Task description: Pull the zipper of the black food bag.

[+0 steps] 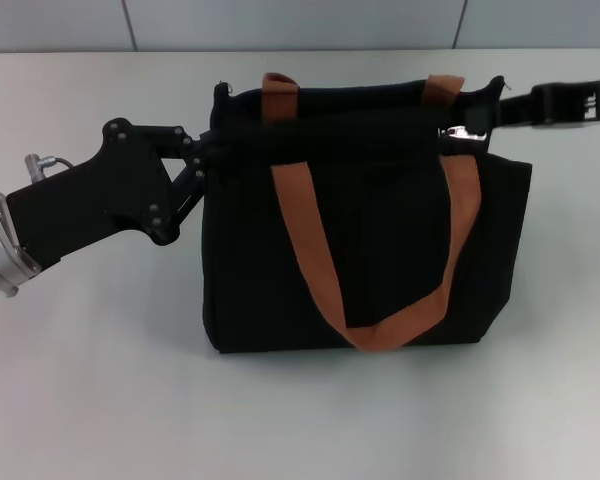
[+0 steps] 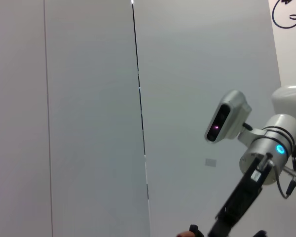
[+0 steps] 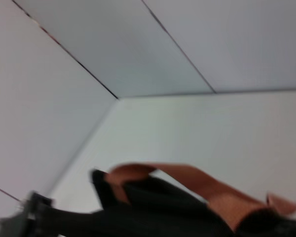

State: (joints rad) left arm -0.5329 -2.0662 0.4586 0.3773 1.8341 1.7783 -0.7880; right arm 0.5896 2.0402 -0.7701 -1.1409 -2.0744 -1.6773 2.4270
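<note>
The black food bag (image 1: 380, 230) stands upright mid-table with two orange-brown handles. Its silver zipper (image 1: 458, 133) sits at the right end of the upper edge. My right gripper (image 1: 483, 120) reaches in from the far right, level with the bag's top, and is shut on the zipper pull. My left gripper (image 1: 208, 152) is at the bag's upper left corner, shut on the fabric edge there. The right wrist view shows the bag's black top edge (image 3: 153, 207) and an orange-brown handle (image 3: 187, 177). The left wrist view shows just a bit of the bag at its bottom edge.
The bag stands on a white table (image 1: 100, 380). A grey panelled wall (image 1: 300, 22) runs behind it. The left wrist view shows the wall and my right arm's wrist and camera (image 2: 246, 148).
</note>
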